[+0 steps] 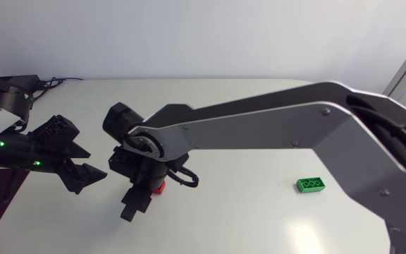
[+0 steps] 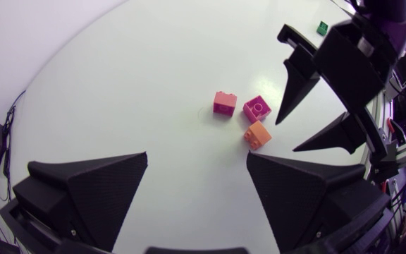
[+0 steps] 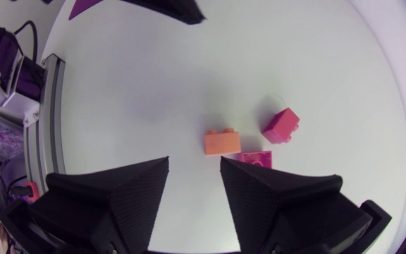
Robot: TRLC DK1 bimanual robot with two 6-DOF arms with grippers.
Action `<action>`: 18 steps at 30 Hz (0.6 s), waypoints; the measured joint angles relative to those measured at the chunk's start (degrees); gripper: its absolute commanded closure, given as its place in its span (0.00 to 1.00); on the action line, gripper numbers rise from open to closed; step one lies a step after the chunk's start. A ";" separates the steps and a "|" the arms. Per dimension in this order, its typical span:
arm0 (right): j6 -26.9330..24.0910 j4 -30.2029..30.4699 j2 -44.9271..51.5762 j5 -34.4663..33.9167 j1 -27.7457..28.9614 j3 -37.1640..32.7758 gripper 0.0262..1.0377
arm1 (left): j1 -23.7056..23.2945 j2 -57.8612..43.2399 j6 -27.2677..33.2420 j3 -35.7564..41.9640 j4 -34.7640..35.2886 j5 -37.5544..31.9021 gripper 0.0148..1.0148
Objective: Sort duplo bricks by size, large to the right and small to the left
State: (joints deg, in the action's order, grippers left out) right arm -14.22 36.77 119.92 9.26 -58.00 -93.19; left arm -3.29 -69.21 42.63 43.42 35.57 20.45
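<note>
White table (image 1: 245,226) with green brick (image 1: 311,185)

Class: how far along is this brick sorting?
Done: the larger green brick lies on the right. In hand: nothing; the right gripper is open above the orange brick, magenta brick and red brick, the left gripper open, facing them. Left: probably moving those three small ones leftward.

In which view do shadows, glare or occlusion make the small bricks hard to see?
Head view: glare only away from the small bricks; the right arm covers them, only a red corner shows. Left wrist view: even light, pink brick, magenta brick and orange brick plain. Right wrist view: right gripper half hides the magenta brick.
</note>
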 measured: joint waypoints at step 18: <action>-1.46 2.03 7.56 1.70 -1.22 -4.72 0.71 | -2.99 0.00 1.31 -0.04 0.00 0.90 0.04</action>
State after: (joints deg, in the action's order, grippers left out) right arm -15.68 38.81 127.48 10.96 -59.22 -97.91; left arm -6.28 -69.21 43.94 43.38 35.57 21.34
